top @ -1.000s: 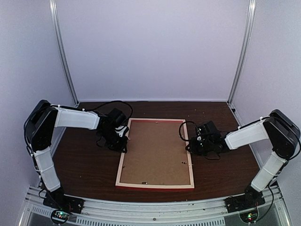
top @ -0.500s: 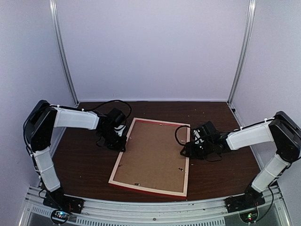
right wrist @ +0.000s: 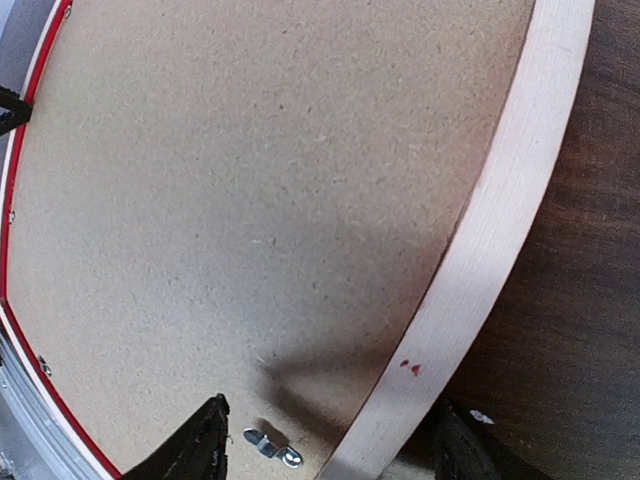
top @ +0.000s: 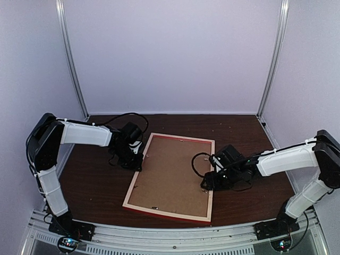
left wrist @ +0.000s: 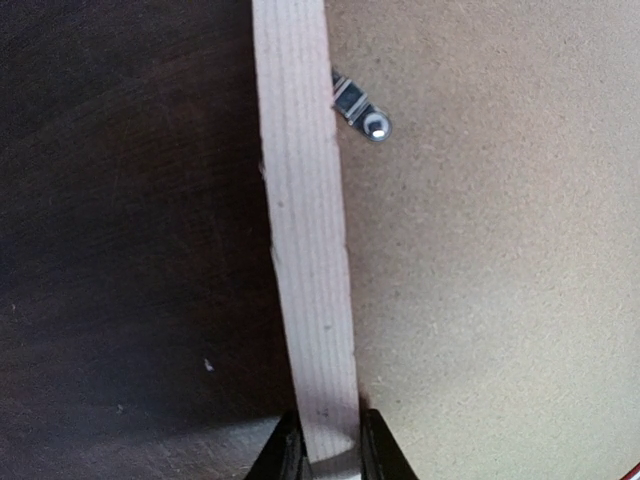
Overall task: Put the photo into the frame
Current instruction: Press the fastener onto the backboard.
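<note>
The frame (top: 164, 211) lies face down and skewed on the dark table, pale wood up and a red edge along its near side. A brown backing board (top: 172, 172) fills it. The photo is out of view. My left gripper (top: 139, 159) is shut on the frame's left strip (left wrist: 305, 250), with a finger on each side of the wood (left wrist: 328, 450). My right gripper (top: 208, 183) is open and straddles the right strip (right wrist: 500, 200) without touching it (right wrist: 335, 445). One of its fingers is over the board and the other over the table.
Small metal turn clips (left wrist: 362, 112) (right wrist: 270, 447) sit on the backing board (right wrist: 250, 180) near the strips. Dark wooden table (top: 95, 186) surrounds the frame. Pale walls with metal posts close in the back and sides. An aluminium rail (top: 170, 234) runs along the near edge.
The frame has swung so that its near end sits further left. My right gripper has opened off the right strip and moved toward the near end. The left gripper keeps its hold.
</note>
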Tool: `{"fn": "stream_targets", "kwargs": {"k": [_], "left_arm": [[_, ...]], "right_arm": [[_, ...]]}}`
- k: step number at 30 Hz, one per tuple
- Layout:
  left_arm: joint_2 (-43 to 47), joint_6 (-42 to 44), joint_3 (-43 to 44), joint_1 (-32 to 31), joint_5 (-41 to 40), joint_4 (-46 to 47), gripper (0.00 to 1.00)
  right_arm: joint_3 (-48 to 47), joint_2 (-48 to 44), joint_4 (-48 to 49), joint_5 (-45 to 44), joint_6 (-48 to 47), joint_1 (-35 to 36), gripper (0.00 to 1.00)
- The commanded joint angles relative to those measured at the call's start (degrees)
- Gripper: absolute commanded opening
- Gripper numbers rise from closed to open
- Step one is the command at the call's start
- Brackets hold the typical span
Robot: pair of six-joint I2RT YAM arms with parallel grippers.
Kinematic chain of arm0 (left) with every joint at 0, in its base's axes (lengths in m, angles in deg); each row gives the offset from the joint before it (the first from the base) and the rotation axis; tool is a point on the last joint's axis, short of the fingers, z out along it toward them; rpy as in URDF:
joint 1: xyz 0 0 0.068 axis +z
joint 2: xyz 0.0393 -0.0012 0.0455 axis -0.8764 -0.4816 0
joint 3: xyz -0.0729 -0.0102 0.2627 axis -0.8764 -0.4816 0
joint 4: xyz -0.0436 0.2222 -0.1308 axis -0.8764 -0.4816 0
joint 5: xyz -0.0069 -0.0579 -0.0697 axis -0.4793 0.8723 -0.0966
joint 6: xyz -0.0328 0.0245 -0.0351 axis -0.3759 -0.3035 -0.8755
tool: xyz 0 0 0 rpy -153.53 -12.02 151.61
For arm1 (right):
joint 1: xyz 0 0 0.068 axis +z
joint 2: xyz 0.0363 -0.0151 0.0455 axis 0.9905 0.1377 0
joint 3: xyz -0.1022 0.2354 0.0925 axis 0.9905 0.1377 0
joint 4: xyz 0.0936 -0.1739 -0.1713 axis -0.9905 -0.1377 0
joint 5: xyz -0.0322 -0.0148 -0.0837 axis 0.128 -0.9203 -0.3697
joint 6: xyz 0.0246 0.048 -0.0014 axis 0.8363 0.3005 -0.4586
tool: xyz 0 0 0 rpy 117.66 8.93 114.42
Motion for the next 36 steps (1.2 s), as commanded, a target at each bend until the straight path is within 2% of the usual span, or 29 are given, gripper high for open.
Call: {"fn": "stream_targets", "kwargs": {"k": [1,8,21,32,36], "left_arm": [[0.4,0.2,-1.1,-0.1,-1.3,-0.6,0.19],[0.4,0.3,-1.0,-0.1,-1.0,-0.6,0.19],[-0.3,0.6,-0.6,-0.1,-0.4,-0.6,0.19],[-0.6,0.7,-0.5,-0.1,0.3,-0.6,0.19],[-0.6,0.8,-0.5,-0.1,0.4,-0.6,0.19]], "right_arm": [[0.5,-1.2,-6.6,-5.6,-0.6,2.6,0.67],[-0.2,-0.2,-8.1,-6.7,-1.2,3.5,0.59],[0.4,-0.7,-7.1,-4.9,-4.6,4.7,0.63],[0.2,-0.7,-7.7,-4.1,-7.4,4.7,0.62],[-0.4,-0.1,-9.2,-4.0,-8.8,4.7,0.59]]}}
